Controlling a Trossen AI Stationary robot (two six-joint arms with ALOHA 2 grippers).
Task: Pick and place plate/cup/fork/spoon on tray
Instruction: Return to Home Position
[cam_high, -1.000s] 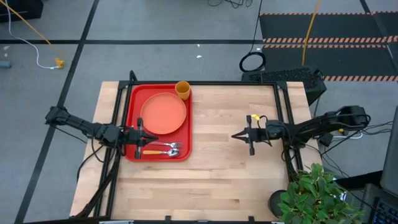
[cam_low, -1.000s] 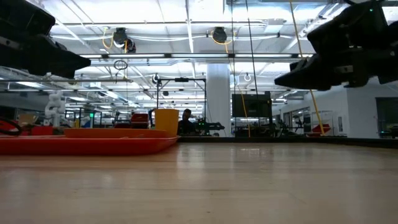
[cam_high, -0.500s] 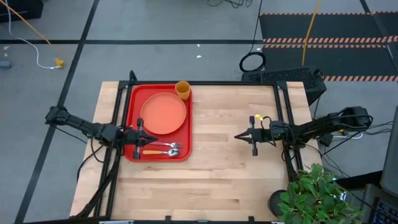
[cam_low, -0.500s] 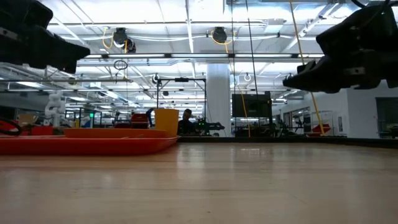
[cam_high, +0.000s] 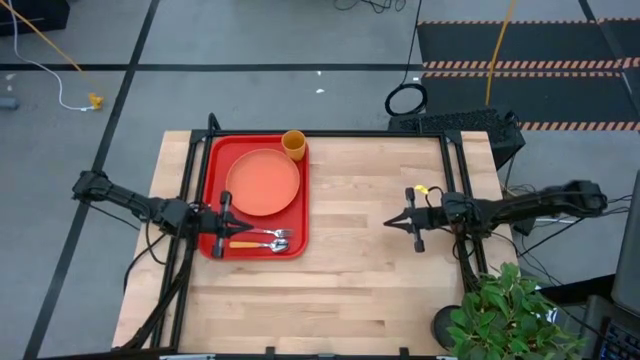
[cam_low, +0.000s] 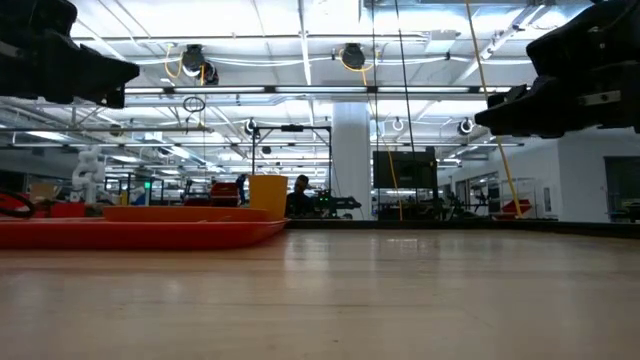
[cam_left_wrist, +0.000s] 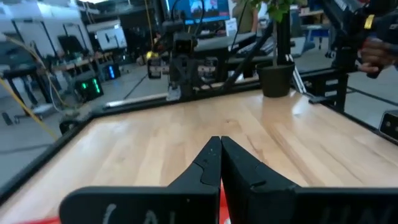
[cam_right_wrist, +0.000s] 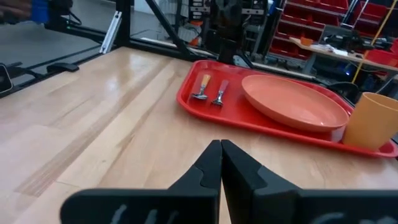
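While both arms hang above the table (cam_high: 360, 270), nothing is held. Left gripper (cam_high: 234, 226) sits over the left rim of the tray (cam_high: 212, 150), right by the handle ends of the cutlery; the left wrist view shows its fingers (cam_left_wrist: 208, 163) pressed together, pinching nothing.

The tray lies flat on the table's left part, up against the far-left corner as seen from above. The plate (cam_high: 264, 182) fills most of the tray's upper part in the high view. The cup (cam_high: 294, 145) stands upright in the tray's top-right corner, just beside the plate's rim.

Below the plate the fork (cam_high: 272, 235) and the spoon (cam_high: 258, 244) lie side by side along the tray's lower edge, metal ends pointing right. The fork is nearer the plate, the spoon nearer the rim, its orange handle showing clearly. All four items are inside the tray.

Right gripper (cam_high: 390, 224) hovers over bare wood on the table's right half, well apart from the tray and pointing toward it, fingers (cam_right_wrist: 231, 163) closed against each other, empty. A potted plant (cam_high: 500, 310) stands on the table's lower-right corner.
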